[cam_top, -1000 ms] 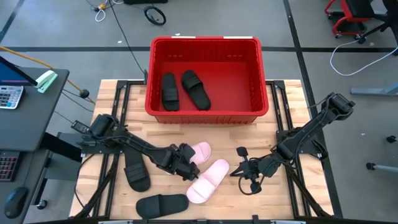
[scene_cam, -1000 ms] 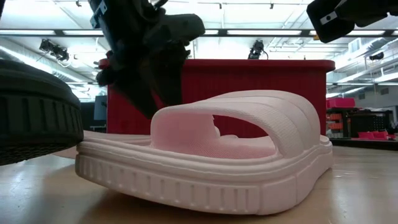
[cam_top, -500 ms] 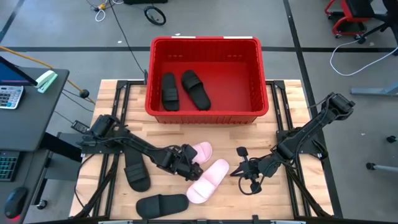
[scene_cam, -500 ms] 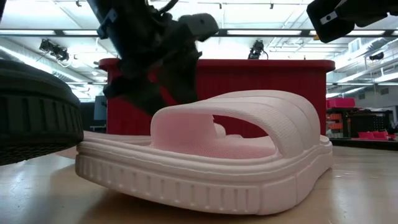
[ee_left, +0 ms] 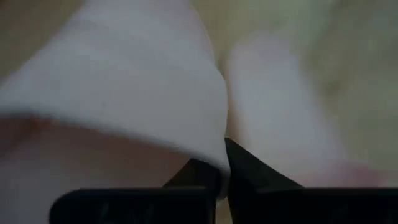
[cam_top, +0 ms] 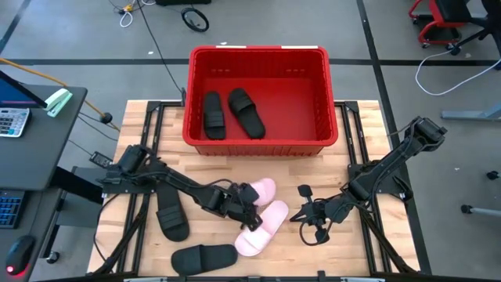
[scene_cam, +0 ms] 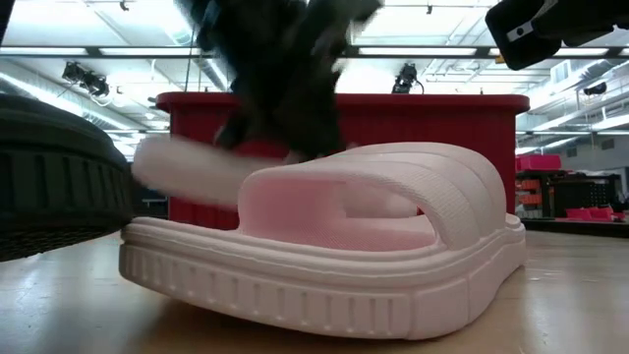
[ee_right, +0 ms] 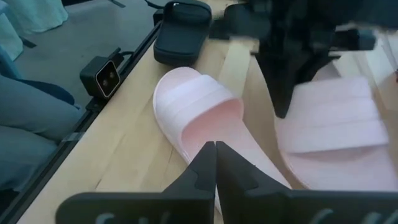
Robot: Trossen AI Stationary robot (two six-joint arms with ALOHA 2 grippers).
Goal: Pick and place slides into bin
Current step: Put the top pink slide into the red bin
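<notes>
Left gripper (cam_top: 249,208) clamped tight on the strap of a pale pink foam slide (cam_top: 259,193), near the middle of the wooden desk (cam_top: 344,168) towards its front edge. Second pale pink slide (cam_top: 263,228) just beside it, nearer the front. Right gripper (cam_top: 302,205) pinched together, holding nothing, near the pink pair. Two matte black slides (cam_top: 233,112) inside the large red ribbed plastic bin (cam_top: 258,56) at the back edge
</notes>
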